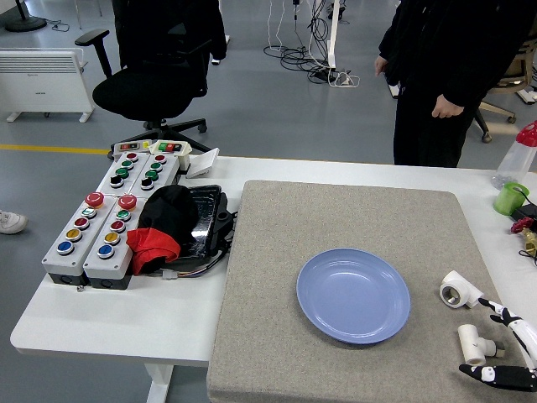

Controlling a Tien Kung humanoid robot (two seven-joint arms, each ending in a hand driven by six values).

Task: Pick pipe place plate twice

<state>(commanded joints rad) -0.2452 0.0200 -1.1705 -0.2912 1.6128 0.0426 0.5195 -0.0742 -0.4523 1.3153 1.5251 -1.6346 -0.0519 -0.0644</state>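
A blue plate [353,295] lies empty on the grey mat [277,252]. Two white pipe fittings lie on the mat to the plate's right: one [459,290] nearer the plate, another [476,343] closer to the front edge. My right hand [506,348] comes in at the lower right corner, fingers spread on either side of the nearer-front fitting, not closed on it. The left arm does not show.
Grey button boxes [105,222] and a black-and-red cloth bundle [168,227] sit at the table's left. A green cup [510,198] and a bottle [517,155] stand at the far right. A person [445,67] stands behind the table, hands down.
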